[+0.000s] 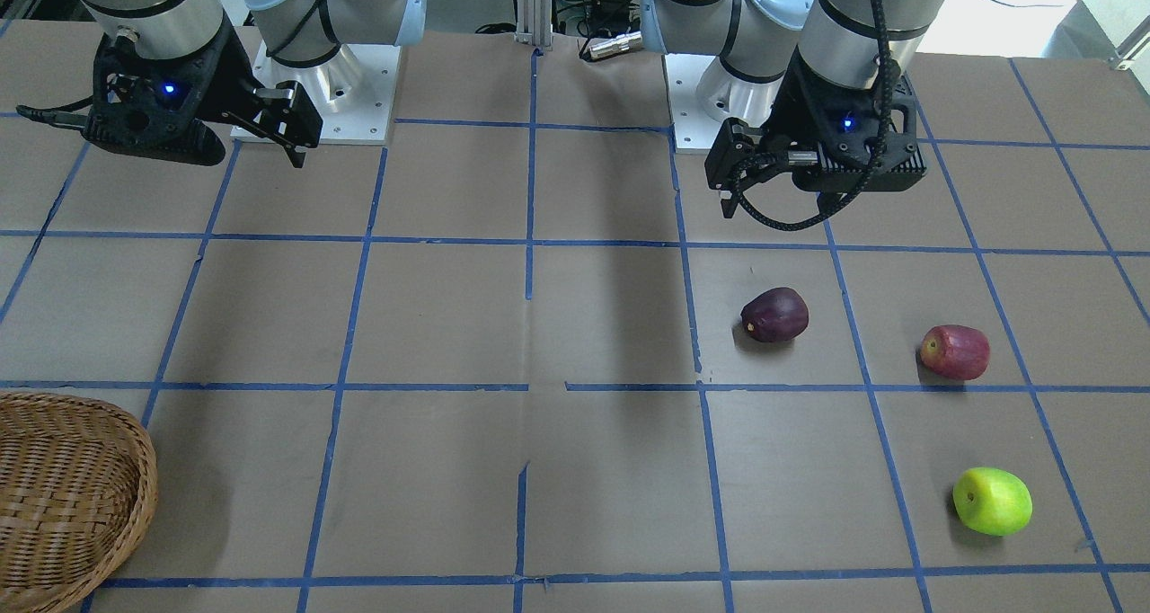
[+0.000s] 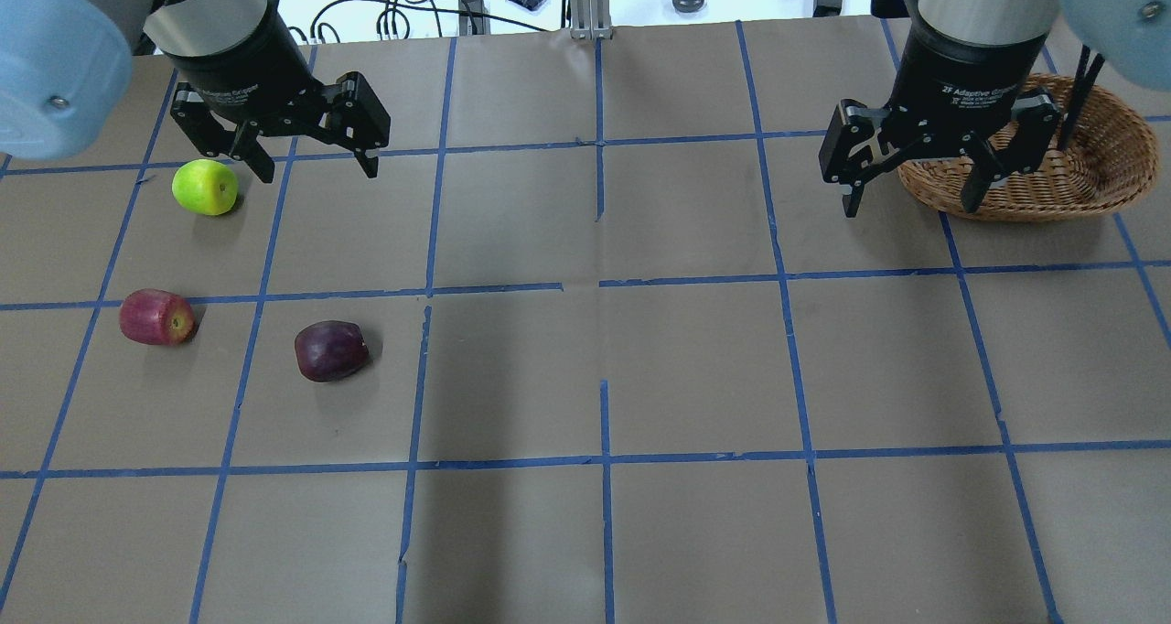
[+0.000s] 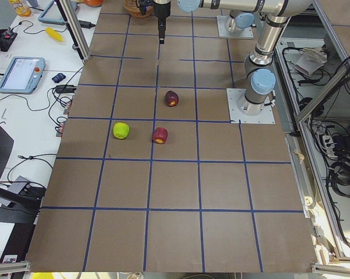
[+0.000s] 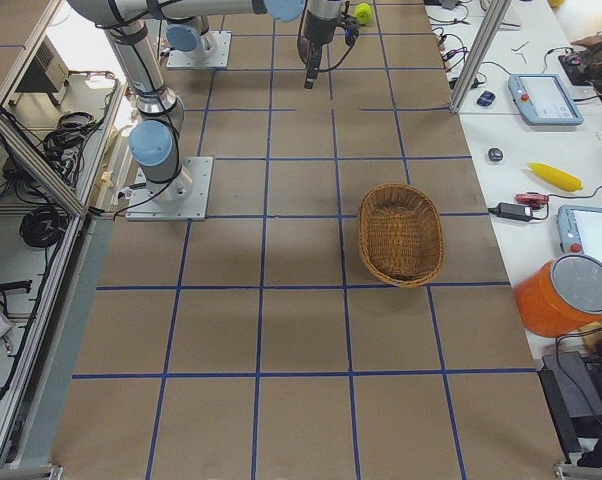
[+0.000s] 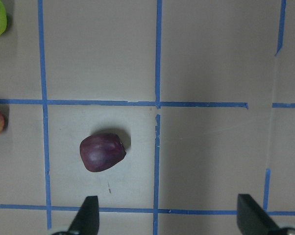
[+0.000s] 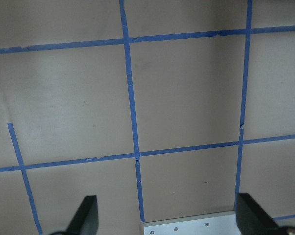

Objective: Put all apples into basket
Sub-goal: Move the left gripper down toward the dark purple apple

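Observation:
Three apples lie on the brown table on my left side: a dark purple one (image 2: 330, 350) (image 1: 774, 315), a red one (image 2: 156, 317) (image 1: 955, 351) and a lime green one (image 2: 205, 187) (image 1: 992, 501). My left gripper (image 2: 318, 168) (image 1: 729, 174) hangs open and empty above the table. The left wrist view shows the purple apple (image 5: 102, 152) ahead of the left fingers, nearer the left one. The wicker basket (image 2: 1098, 176) (image 1: 63, 496) sits empty at the far right. My right gripper (image 2: 913, 199) (image 1: 295, 132) hovers open high above the table, away from the basket, holding nothing.
Blue tape lines grid the table. The arm base plates (image 1: 314, 101) (image 1: 710, 101) stand at the robot's edge. Beyond the far edge is a bench with cables, tablets (image 4: 546, 98) and an orange container (image 4: 566, 295).

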Tool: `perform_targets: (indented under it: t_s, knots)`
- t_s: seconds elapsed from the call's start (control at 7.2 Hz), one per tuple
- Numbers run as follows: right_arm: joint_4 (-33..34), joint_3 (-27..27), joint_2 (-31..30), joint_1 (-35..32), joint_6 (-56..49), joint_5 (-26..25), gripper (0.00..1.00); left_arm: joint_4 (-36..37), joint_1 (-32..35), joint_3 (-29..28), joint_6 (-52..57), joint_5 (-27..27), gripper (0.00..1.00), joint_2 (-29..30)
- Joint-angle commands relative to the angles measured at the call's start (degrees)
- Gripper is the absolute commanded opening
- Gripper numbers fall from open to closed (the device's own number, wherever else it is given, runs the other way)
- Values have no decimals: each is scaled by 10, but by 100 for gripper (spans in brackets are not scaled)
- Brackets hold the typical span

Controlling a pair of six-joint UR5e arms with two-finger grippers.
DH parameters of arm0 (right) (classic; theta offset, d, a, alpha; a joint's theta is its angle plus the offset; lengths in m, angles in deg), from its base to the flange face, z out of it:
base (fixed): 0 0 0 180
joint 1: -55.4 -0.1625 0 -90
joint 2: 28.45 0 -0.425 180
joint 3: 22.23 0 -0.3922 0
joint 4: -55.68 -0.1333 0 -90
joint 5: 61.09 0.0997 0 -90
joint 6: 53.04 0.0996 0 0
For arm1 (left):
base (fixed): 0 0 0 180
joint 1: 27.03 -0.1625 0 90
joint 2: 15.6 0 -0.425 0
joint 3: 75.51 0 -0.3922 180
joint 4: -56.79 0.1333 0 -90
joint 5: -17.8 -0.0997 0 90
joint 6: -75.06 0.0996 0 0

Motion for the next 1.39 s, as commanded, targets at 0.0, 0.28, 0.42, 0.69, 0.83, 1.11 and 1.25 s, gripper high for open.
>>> perform_targets:
  t_s: [0.0,0.28,0.42,0.69,0.83,1.11,1.25]
  knots:
    - [0,0,0,0,0,0,100,0,2,0,0,-2,100,2]
    - [1,0,0,0,0,0,100,0,-2,12,10,-4,100,-2]
    - [0,-1,0,0,1,0,100,0,-14,15,44,-3,100,-1]
    - [0,-7,-3,0,1,-18,100,68,-19,104,47,-44,100,14]
    - [1,-15,-4,0,0,-27,100,182,-21,176,31,-46,100,18]
    - [1,-20,-7,0,0,-27,100,270,-60,280,-4,-46,100,35]
    - [1,-20,-7,0,0,-27,100,320,-104,305,-6,-46,100,49]
